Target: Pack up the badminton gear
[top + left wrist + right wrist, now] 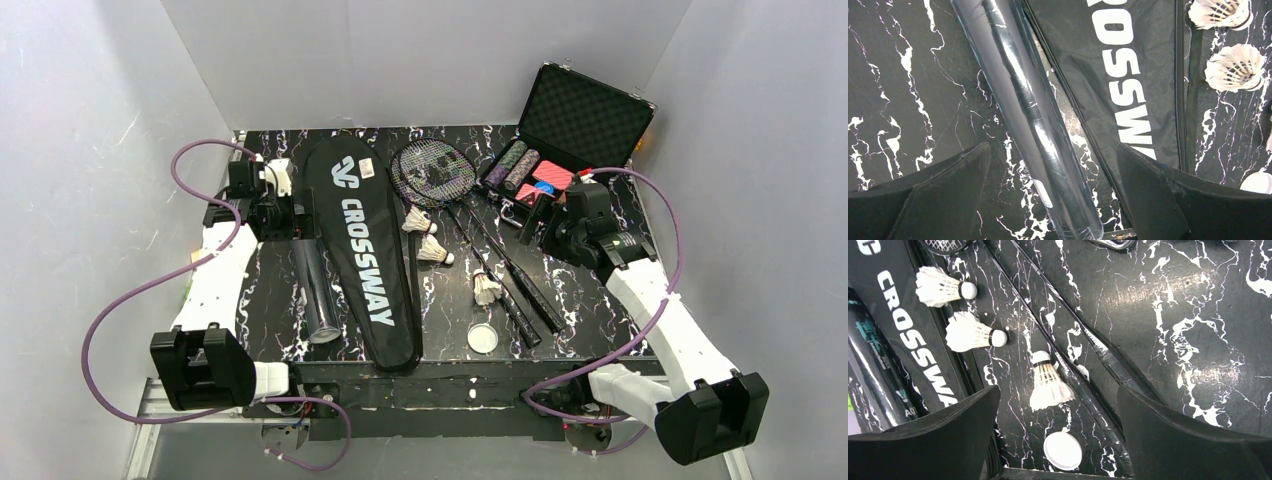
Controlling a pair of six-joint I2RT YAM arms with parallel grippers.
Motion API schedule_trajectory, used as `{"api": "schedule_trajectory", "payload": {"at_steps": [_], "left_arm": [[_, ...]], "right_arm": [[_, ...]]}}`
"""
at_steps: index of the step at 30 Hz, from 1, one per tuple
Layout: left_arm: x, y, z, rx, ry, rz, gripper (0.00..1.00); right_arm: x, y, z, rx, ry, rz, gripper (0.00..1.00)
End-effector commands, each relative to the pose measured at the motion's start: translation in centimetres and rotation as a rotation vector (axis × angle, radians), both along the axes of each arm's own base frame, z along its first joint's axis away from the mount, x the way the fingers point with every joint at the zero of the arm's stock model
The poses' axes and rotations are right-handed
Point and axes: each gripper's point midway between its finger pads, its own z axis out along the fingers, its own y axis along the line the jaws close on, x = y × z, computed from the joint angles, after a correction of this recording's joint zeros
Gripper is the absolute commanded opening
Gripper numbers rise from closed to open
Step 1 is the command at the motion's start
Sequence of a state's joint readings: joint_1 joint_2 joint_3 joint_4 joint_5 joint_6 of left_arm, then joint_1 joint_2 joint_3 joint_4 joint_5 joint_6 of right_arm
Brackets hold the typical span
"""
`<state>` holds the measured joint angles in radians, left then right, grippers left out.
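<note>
Black marbled surface point(600, 325) has a long black "CROSSWAY" racket bag point(365, 260) lying flat, two dark thin-shafted rackets point(432, 172) to its right, and a clear plastic tube point(318, 290) just beside its left edge. Three white feather shuttlecocks point(432, 250) and a round white lid point(482, 338) sit between bag and rackets. Left hand point(1051, 147) is over the tube, right hand point(1058, 390) over the shuttlecocks, both spread wide and gripping nothing.

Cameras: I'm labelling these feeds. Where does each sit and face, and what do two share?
Top external: above, behind the bases, looking down on the table; left arm and right arm show.
Left wrist: on the left arm, looking down at the clear tube; open left gripper shows.
Right wrist: on the right arm, looking down at shuttlecocks and white lid; open right gripper shows.
Both wrist views share the racket bag.
</note>
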<state>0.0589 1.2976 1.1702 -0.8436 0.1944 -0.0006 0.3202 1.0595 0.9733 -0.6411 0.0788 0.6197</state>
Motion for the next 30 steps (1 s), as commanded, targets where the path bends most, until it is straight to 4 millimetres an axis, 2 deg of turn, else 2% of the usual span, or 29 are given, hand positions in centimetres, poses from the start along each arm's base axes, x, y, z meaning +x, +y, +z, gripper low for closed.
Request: {"api": "schedule_trajectory", "payload": {"at_steps": [1,4,8,14,25,30], "left_arm": [[0.0,0.5,0.3,0.016,-0.028,0.022,0.98],[-0.3,0.5,-1.6,0.022,0.045,-0.003,0.98],[-0.2,1.5,-5.4,0.059,0.178,0.032,0.98],[0.4,1.9,-8.2,0.079,0.250,0.021,0.98],[-2.0,1.6,-12.0,0.076,0.343,-0.021,0.98],[-1.4,1.4,-12.7,0.075,0.343,-0.047,0.98]], "right_arm": [[0.5,-0.1,1.7,0.071,-0.043,-0.056,0.96],[0.4,-0.6,1.2,0.039,-0.034,-0.060,0.93],[0.4,-1.6,0.7,-0.028,0.008,-0.090,0.91],[0.2,-1.7,0.6,-0.144,0.041,-0.086,0.92],[1.6,1.0,0.6,-0.219,0.056,-0.022,0.93],[3.8,3.1,1.2,-0.250,0.064,0.014,0.93]]}}
